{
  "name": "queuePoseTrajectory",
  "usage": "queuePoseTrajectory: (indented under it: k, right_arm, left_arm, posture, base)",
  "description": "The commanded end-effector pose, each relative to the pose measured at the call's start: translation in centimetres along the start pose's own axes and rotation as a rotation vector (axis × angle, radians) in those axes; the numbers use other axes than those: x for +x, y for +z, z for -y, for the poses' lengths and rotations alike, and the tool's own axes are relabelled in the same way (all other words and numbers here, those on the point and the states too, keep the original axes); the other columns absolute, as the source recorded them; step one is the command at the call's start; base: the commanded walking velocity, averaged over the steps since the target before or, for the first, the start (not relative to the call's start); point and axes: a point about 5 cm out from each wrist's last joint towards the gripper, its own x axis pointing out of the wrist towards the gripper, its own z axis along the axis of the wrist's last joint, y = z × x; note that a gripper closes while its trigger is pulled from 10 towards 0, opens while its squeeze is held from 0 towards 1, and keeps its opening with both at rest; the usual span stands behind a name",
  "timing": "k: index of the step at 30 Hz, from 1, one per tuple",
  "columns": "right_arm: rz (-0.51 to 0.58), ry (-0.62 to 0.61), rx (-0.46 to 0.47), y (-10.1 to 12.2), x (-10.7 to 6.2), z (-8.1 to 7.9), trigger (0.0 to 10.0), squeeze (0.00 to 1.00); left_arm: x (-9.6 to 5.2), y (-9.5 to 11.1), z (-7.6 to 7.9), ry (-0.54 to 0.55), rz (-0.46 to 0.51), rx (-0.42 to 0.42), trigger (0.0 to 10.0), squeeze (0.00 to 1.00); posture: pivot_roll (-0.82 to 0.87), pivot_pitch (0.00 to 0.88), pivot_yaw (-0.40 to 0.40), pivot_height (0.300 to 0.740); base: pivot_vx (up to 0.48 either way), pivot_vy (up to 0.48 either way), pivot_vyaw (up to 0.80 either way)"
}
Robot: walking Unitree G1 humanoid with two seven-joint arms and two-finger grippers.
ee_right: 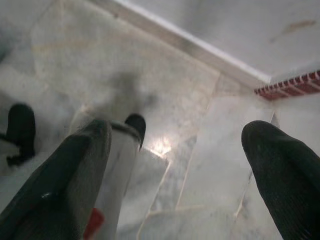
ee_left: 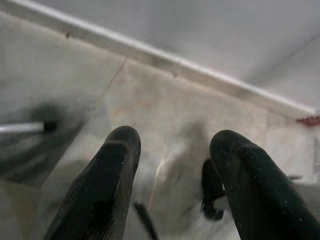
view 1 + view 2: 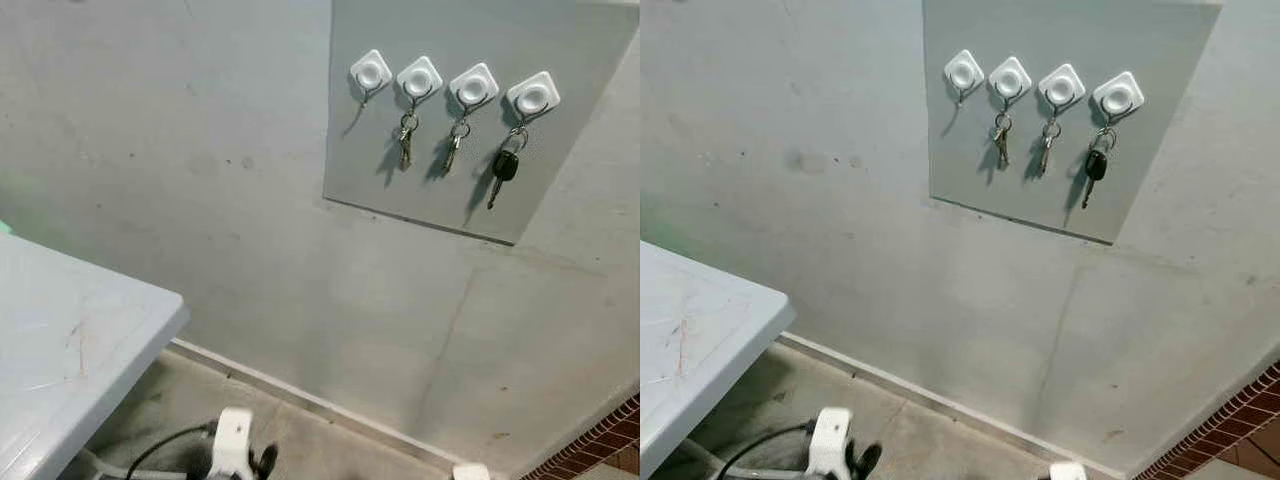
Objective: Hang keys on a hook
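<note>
Wall panel [image 3: 440, 190]: carrying four white hooks [image 3: 419, 77] in a row. Three are bearing keys [image 3: 405, 142], the black-headed one [image 3: 505, 166] hanging rightmost; the leftmost hook [image 3: 370, 72] is standing bare.

Left gripper [image 2: 172, 150] and right gripper [image 1: 177, 145]: both hanging low over the marble floor [image 1: 165, 95], jaws standing apart, holding nothing (keys well above them).

Table [image 3: 70, 340]: showing at the left in the eye views.

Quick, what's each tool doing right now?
Left tool: open, holding nothing, pointing at the floor.
Right tool: open, holding nothing.
</note>
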Motion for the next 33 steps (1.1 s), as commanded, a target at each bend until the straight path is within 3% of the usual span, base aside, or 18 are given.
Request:
queuePoseTrajectory:
  k: [1,3,9,33]
  right_arm:
    - [-0.013,0.002,-0.004,-0.1,0.0,0.1,10.0,0.0]
    - [-0.035,-0.006,0.009,-0.8,-0.2,0.1,10.0,0.0]
    - [-0.045,-0.013,0.02,-1.0,-0.2,0.2,10.0,0.0]
    - [-0.049,0.005,0.046,-0.9,-0.1,-1.2,10.0,0.0]
  left_arm:
    - [-0.1,-0.2,-0.2,0.012,-0.016,0.007,10.0,0.0]
    - [-0.4,-1.2,-0.5,0.012,-0.037,0.001,10.0,0.0]
    - [-0.6,-1.4,-1.0,0.038,-0.042,-0.023,10.0,0.0]
    - [-0.5,-0.7,-1.5,0.04,-0.034,-0.017,10.0,0.0]
  posture:
    - [0.0,0.0,0.004,0.74]
    - [0.01,0.0,0.007,0.74]
    - [0.02,0.0,0.009,0.74]
    - [0.0,0.0,0.039,0.74]
  base:
    - [0.0,0.0,0.0]
    - [0.0,0.0,0.0]
    - [0.0,0.0,0.0]
    - [0.0,0.0,0.0]
